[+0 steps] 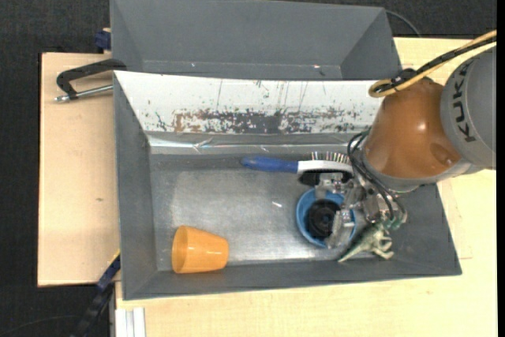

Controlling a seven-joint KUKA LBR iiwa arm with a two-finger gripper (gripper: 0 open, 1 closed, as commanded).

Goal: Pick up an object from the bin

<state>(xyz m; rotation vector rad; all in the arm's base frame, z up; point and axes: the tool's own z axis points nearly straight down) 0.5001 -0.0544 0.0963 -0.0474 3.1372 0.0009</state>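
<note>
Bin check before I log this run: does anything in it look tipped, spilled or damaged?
The orange cup lies on its side at the front left. The bin's back wall carries a band of brown speckles and scratch marks, like wear. Nothing looks spilled.

The arm [477, 118] comes in over the bin's [237, 35] right rim, its grey link w/ black lettering above that rim. An orange cover [406, 134] on the wrist hangs over the bin's right side, approx. level w/ the foot of the back wall. A yellow-black cable [442, 63] runs from the cover's top out past the right rim. The hand [351, 209] points down, low in the bin's front-right corner, close to the floor.
</note>
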